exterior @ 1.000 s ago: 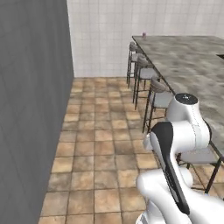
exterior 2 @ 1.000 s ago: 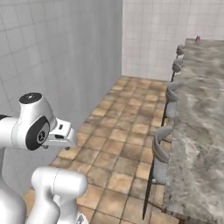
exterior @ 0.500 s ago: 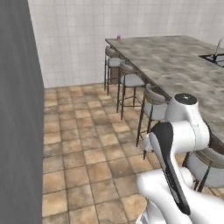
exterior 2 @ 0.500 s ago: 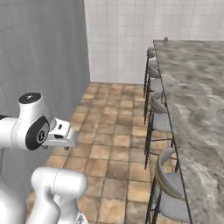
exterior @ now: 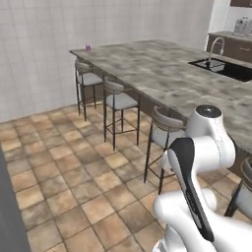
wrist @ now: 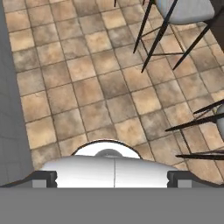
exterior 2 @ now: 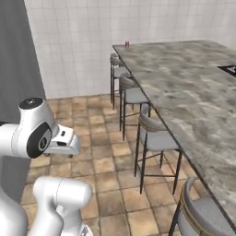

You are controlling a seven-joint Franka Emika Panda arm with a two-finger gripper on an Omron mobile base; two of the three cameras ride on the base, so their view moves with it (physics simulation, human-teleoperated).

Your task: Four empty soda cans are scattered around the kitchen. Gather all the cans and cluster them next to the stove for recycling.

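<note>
Kitchen floor of tan and brown tiles [exterior: 74, 197], seen beside a long grey marbled stone counter [exterior: 162, 74] with a row of grey-seated bar stools [exterior: 118, 101] tucked along its near edge. One small purple soda can [exterior: 88, 48] stands upright on the far corner of the counter, close to the white tiled wall [exterior: 44, 44]; from the right base camera the same can [exterior 2: 127, 44] appears at the counter's far end, well apart from the arm. A sink [exterior: 224, 69] with a curved tap is set into the counter farther along. A flat dark grey panel [exterior 2: 14, 69] rises at the left of the right base picture. The gripper [wrist: 112, 177] points down at the floor tiles, its two dark fingertips [wrist: 43, 178] set wide apart at the bottom corners of the hand camera's picture, with nothing between them. Stool legs [wrist: 162, 43] cross the upper right of that picture.
</note>
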